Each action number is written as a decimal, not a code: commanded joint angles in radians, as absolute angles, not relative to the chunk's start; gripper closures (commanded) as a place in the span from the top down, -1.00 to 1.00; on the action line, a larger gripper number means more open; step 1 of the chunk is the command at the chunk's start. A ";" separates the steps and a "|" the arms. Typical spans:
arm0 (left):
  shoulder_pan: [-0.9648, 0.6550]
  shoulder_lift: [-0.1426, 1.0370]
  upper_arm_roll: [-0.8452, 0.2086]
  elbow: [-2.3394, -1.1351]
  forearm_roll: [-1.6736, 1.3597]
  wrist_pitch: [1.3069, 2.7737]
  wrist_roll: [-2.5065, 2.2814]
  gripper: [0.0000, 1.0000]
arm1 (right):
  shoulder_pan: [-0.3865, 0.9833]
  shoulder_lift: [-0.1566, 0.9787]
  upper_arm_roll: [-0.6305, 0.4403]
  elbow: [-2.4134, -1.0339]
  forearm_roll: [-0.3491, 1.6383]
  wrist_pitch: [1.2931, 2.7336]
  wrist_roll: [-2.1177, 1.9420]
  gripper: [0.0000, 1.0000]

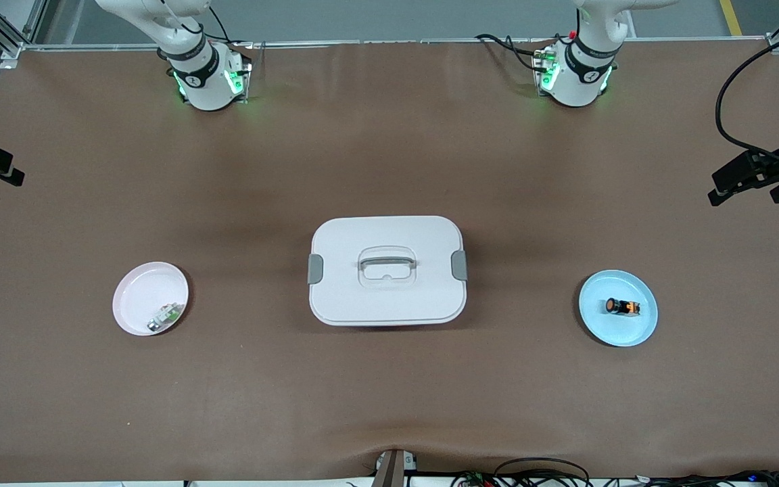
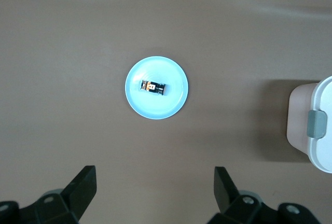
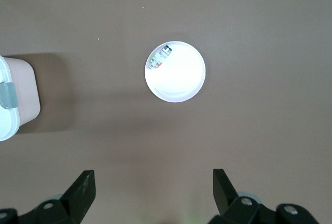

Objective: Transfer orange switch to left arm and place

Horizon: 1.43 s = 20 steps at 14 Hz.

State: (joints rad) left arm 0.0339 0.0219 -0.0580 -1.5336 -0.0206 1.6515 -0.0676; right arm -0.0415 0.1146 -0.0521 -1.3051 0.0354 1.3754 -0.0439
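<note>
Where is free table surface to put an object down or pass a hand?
Bare brown table lies between the box and the arm bases, between box and pink plate, between box and blue plate, and nearer the camera. Only the spots under the box and plates are occupied.

Left gripper (image 2: 153,193): high up, empty, fingers (image 2: 83,187) spread wide at bottom of left wrist view. Right gripper (image 3: 150,193): same pose, fingers (image 3: 224,187) spread wide, empty. Both arms waiting; bases along top of front view.

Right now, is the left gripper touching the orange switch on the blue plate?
Apart. The left wrist view shows the left gripper open, high over the table, with bare table between its fingers and the blue plate holding the orange switch.
</note>
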 commanded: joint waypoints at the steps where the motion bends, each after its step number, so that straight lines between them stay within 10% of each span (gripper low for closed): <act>1: 0.037 0.017 -0.058 -1.520 0.000 1.623 -0.058 1.00 | -0.052 0.104 -0.043 -1.313 0.046 1.382 -0.029 1.00; 20: 0.061 0.058 -0.061 -1.523 -0.006 1.614 -0.041 1.00 | -0.054 0.106 -0.043 -1.313 0.034 1.391 -0.031 1.00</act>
State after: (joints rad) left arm 0.0557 0.0507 -0.0560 -1.5348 -0.0170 1.6272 -0.0611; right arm -0.0416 0.1146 -0.0535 -1.3051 0.0345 1.3831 -0.0439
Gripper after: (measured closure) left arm 0.000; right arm 0.000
